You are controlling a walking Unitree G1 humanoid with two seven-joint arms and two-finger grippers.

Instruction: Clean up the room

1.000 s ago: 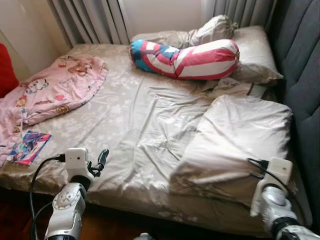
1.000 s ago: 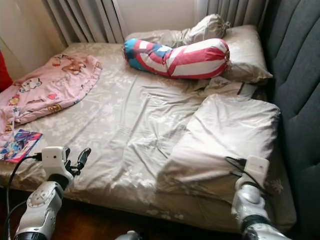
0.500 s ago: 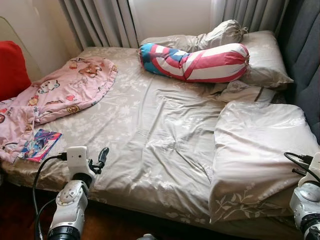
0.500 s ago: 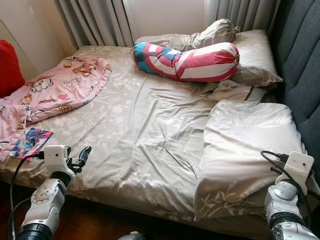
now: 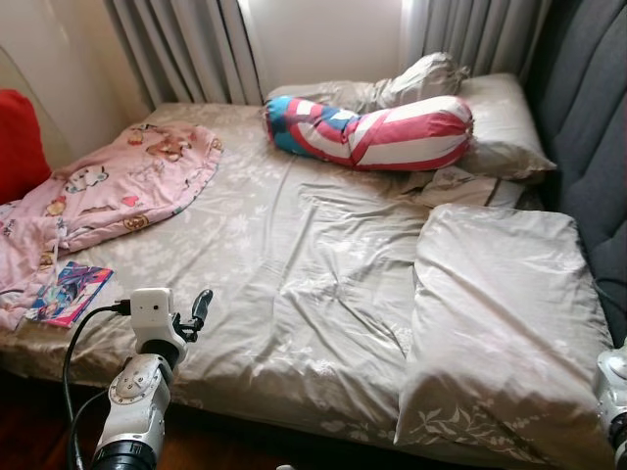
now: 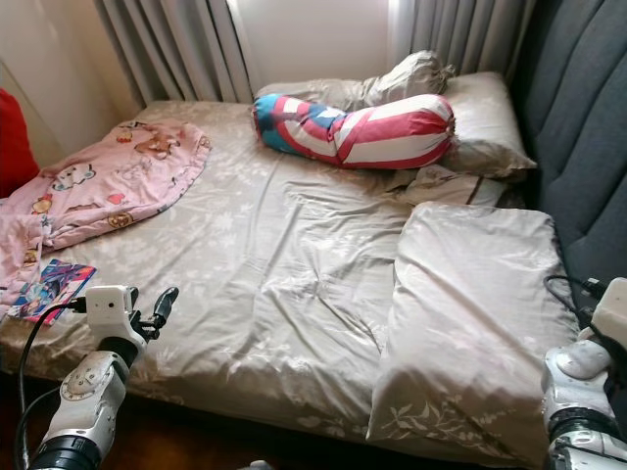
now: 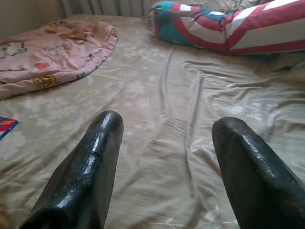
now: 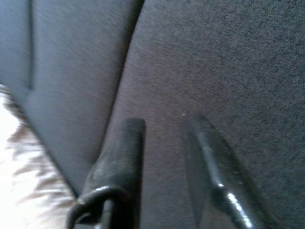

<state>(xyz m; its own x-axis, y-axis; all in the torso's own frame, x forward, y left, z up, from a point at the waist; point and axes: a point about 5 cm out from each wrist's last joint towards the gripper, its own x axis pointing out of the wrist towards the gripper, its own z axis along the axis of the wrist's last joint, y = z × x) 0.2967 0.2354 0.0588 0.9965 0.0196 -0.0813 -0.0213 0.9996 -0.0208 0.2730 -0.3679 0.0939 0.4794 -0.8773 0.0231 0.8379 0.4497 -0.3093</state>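
A beige floral pillow lies flat on the near right part of the bed, beside the dark headboard. My right gripper points at that headboard; its fingers stand a little apart with nothing between them, and its wrist hangs off the bed's right corner. My left gripper hovers open and empty over the bed's near left edge. A pink cartoon blanket is crumpled at the left. A colourful booklet lies next to it. A red, white and blue bolster rests at the head.
More beige pillows are piled behind the bolster. Grey curtains hang at the far side. A red cushion stands at the far left. The sheet in the middle of the bed is wrinkled.
The near pillow, bunched up at my right gripper a second ago, now lies flat. My right arm has drawn back to the right. The camera has shifted slightly.
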